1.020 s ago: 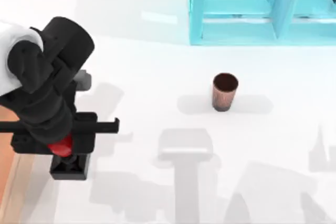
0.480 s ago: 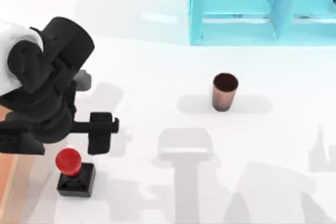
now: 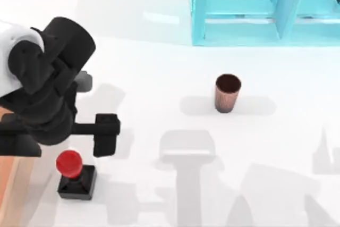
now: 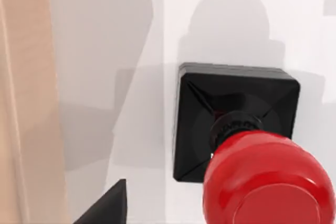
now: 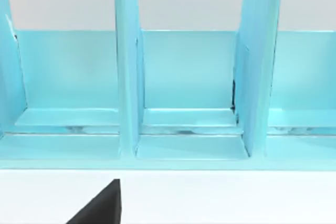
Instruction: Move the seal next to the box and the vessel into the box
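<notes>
Hovering our left gripper point(image 3: 61, 137) above seal point(image 3: 76, 174), fingers spread, empty; seal upright beside box point(image 3: 9, 182); vessel point(image 3: 228, 93) well apart.

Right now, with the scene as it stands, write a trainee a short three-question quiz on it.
1. True or false: the vessel lies inside the box.
2. Which does the seal stand closest to: A the blue frame, B the box, C the vessel?
3. Fill in: the left gripper hovers above the seal with its fingers ____.

Key: 1 false, it stands upright on the white table, right of centre. 2 B, beside the box's rim, as the left wrist view shows. 3 open, nothing held.
</notes>
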`<state>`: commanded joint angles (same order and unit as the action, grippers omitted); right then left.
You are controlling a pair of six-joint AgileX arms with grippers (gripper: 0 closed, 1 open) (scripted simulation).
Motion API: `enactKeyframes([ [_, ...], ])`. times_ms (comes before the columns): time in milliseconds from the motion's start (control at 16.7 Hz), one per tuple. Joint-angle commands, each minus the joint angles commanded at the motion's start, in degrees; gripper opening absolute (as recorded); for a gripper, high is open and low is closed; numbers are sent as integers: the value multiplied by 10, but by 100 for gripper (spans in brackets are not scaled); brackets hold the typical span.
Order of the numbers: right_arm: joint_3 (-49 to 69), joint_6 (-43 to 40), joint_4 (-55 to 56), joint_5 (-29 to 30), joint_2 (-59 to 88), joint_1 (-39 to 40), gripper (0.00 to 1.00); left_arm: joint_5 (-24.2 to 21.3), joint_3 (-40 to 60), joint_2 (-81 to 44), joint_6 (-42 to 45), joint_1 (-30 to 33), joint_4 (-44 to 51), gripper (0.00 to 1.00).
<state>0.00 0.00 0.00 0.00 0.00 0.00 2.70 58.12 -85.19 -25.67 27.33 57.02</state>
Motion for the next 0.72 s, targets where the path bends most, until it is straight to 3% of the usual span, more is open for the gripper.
enactKeyframes([
  [720,0,0,0,0,0,0,100,0,219,8,-3,3,227,100],
])
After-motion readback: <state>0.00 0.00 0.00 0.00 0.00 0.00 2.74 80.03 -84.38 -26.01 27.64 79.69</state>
